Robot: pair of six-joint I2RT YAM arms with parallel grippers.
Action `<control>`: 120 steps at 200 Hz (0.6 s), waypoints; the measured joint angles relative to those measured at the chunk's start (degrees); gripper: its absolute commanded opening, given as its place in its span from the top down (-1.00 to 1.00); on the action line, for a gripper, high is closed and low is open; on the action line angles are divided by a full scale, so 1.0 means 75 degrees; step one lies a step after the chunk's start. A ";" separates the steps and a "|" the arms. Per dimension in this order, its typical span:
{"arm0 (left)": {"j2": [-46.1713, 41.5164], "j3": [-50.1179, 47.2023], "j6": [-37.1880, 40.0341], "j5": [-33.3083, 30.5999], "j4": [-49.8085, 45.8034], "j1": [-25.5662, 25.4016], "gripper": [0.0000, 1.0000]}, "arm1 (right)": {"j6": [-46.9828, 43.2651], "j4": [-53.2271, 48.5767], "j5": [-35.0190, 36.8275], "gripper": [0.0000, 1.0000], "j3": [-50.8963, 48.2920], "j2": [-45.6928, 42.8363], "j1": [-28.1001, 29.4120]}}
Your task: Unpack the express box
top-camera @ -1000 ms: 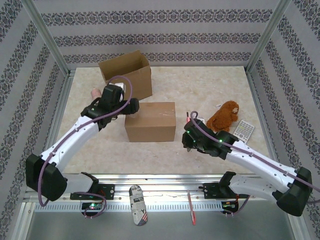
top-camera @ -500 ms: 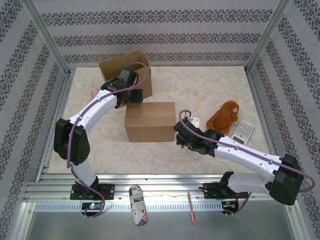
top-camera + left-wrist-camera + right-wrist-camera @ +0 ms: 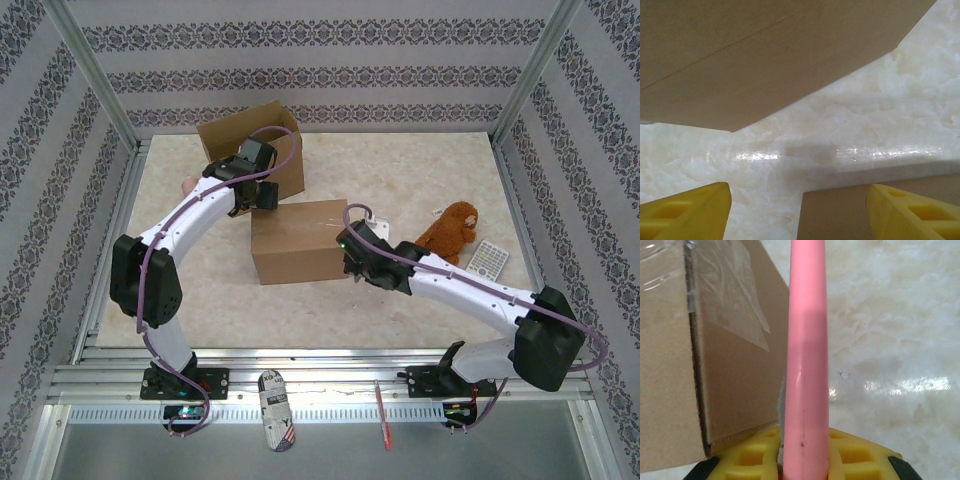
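**Arms converge for the cut**

Right pincer (image 3: 805, 455), clamped on a pink tool (image 3: 807, 340), has swung away from the plush toy (image 3: 448, 232) to the taped box's (image 3: 300, 240) right end, mid-table. Left pincer (image 3: 800, 210), jaws wide, now hovers by its rear-left corner. Slitting the tape looks imminent.

A: Setting noted?
B: A robot test cell is indicated: aluminium frame posts (image 3: 93, 75), wallpaper-printed wall panels (image 3: 320, 80), a marble-look tabletop (image 3: 400, 170).
A: Further evidence?
B: A left arm (image 3: 190, 225) and a right arm (image 3: 470, 295) are seen bolted to a slotted rail (image 3: 330, 385).
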 measured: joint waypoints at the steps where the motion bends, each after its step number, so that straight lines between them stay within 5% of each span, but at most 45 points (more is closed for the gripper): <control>1: -0.0012 -0.0015 0.0000 -0.0003 0.0003 0.0003 -0.43 | -0.0003 0.0003 -0.0006 1.00 0.0006 0.0006 -0.0009; 120: -0.2136 -0.2174 -0.0495 0.0323 -0.0638 -0.0140 -0.42 | -0.1955 0.0443 -0.1766 1.00 0.1958 0.2049 -0.1871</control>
